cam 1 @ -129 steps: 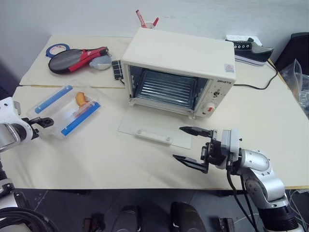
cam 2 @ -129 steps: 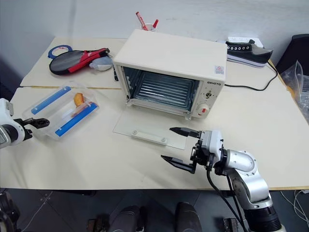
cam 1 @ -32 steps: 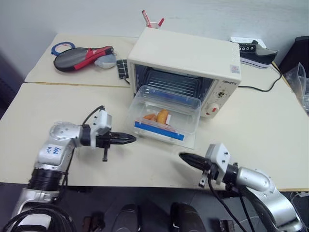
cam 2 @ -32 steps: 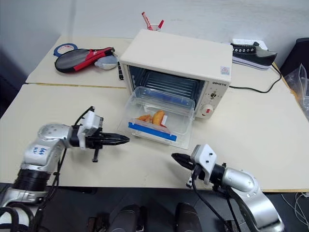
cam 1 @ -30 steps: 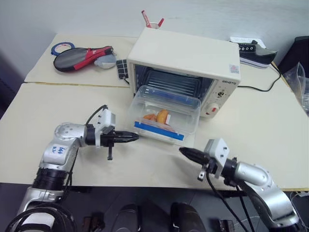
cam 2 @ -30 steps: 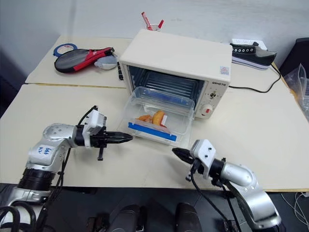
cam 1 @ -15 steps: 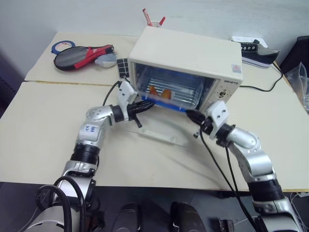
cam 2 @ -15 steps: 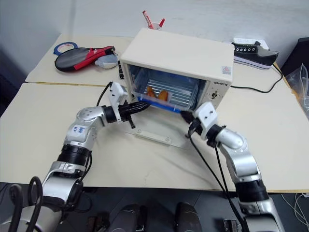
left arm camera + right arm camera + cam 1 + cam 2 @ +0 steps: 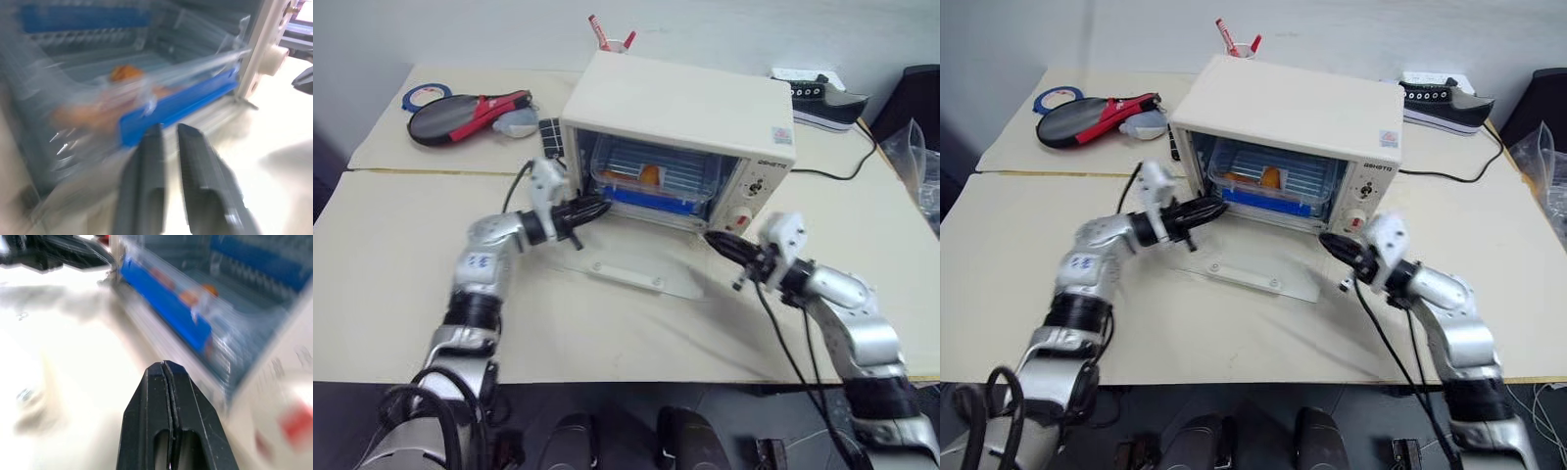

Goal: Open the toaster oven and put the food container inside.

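Food container (image 9: 651,183) sat on rack in toaster oven (image 9: 680,147). My left gripper (image 9: 597,207) was slightly parted, empty; right gripper (image 9: 1329,245) closed, empty. Best to nudge container evenly w/ both tips, clear of glass door (image 9: 1249,260).

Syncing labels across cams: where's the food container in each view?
Left eye: food container on the rack inside the toaster oven, door open.
Right eye: same spot in the oven cavity.
Left wrist: just beyond the left gripper, blue clip strip facing it.
Right wrist: past the right gripper, blue strip along its front.
Shared landmark: the blue clip strip.
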`<state>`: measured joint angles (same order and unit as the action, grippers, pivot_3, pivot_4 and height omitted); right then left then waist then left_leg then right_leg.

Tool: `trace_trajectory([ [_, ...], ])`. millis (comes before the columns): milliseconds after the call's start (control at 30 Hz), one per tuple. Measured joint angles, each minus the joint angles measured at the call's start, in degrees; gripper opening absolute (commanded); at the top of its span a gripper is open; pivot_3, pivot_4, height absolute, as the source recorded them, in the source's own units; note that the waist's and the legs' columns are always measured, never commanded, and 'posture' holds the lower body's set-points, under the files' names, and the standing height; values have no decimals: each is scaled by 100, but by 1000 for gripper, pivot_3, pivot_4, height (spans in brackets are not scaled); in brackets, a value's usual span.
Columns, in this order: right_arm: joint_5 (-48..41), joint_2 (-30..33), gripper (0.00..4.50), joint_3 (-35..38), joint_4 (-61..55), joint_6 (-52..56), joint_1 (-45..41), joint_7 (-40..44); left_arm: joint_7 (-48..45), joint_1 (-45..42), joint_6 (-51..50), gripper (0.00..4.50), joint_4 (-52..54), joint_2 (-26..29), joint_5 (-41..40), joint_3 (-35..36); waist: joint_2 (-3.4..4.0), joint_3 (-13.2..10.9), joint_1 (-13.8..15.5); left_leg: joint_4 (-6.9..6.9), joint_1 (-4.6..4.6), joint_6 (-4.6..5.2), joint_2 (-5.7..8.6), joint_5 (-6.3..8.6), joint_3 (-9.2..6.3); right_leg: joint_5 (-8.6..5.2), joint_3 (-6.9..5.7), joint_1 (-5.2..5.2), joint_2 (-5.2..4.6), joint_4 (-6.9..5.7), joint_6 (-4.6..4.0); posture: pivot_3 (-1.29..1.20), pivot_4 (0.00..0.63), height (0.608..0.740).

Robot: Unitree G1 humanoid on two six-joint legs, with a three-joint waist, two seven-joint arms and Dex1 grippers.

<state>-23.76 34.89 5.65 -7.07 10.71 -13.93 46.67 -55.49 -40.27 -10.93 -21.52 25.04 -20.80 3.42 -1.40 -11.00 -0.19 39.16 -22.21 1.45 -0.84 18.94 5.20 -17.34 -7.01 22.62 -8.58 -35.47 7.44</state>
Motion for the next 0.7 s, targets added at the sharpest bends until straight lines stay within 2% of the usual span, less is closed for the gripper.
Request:
trace_trajectory([
  [167,-53,512,0,596,80,1,777,356,-859,1004,-57,3006,969,997,-404,398,4,2,11,7,21,0,-6,0,0,1,4,-15,1,-12,-2,0,150,740],
  [233,196,619,0,561,503,-253,1025,567,-1030,1450,-58,3619,1168,1355,-435,578,5,2,9,4,22,1,-5,1,1,1,12,-13,-1,-10,-2,0,150,740],
  [333,433,516,0,240,1199,-586,924,825,-1222,1982,-129,4456,1244,1722,-503,795,6,2,2,4,23,1,-7,1,1,1,14,-12,0,-11,-2,0,150,740],
  [500,562,250,0,-42,1861,-1198,422,1265,-1299,2422,-198,4456,1482,1903,-631,1039,13,-1,-4,4,24,-1,-11,1,-2,1,13,-12,1,-11,-2,0,150,740],
  [700,340,-320,0,-319,1825,-1289,190,1630,-886,2511,-581,4456,2132,1769,-921,1176,17,-2,8,4,23,-1,-8,1,-3,1,15,-13,-2,-13,-2,0,150,740],
])
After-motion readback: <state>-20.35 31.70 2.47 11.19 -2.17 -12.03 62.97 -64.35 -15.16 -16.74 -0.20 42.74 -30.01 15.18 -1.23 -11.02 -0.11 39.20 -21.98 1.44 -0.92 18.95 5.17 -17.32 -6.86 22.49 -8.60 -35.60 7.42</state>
